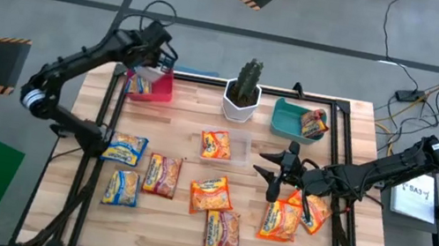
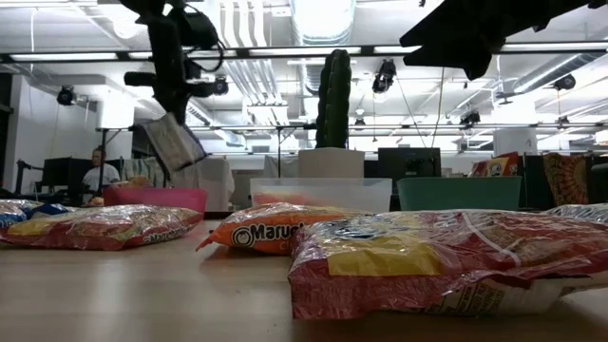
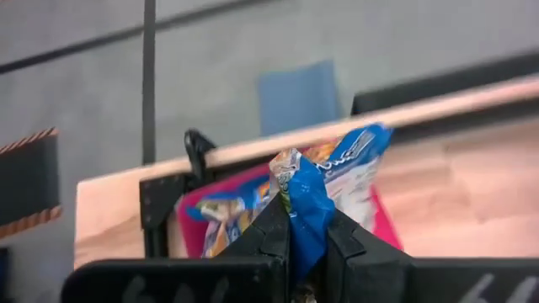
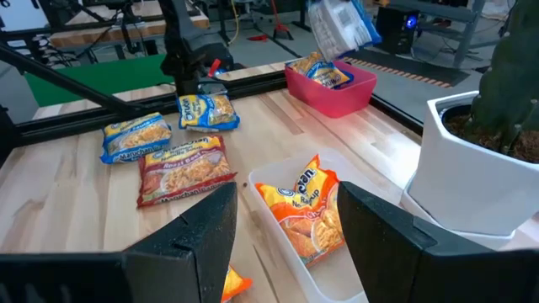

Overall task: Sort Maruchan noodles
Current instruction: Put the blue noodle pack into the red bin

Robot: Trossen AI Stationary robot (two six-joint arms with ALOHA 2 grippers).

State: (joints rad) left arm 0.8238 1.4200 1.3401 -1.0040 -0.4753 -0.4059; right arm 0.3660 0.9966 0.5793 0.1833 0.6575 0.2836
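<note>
Two dark fingers [image 3: 290, 236] of the left claw [image 3: 305, 240] are squeezed on a blue noodle pack [image 3: 316, 189], held over the pink bin [image 1: 156, 89] at upper left. It should be let go only when right above the bin. The right claw [image 1: 280, 176] waits open by the clear tray [image 1: 241, 149].

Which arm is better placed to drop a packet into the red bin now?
Left. The left gripper is shut on a blue packet and hangs right above the red bin. The right gripper is open, holds nothing, and sits near the clear tray.

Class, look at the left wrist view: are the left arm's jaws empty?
No. The left gripper has its jaws shut on a blue-and-yellow noodle packet, held above the red bin.
</note>
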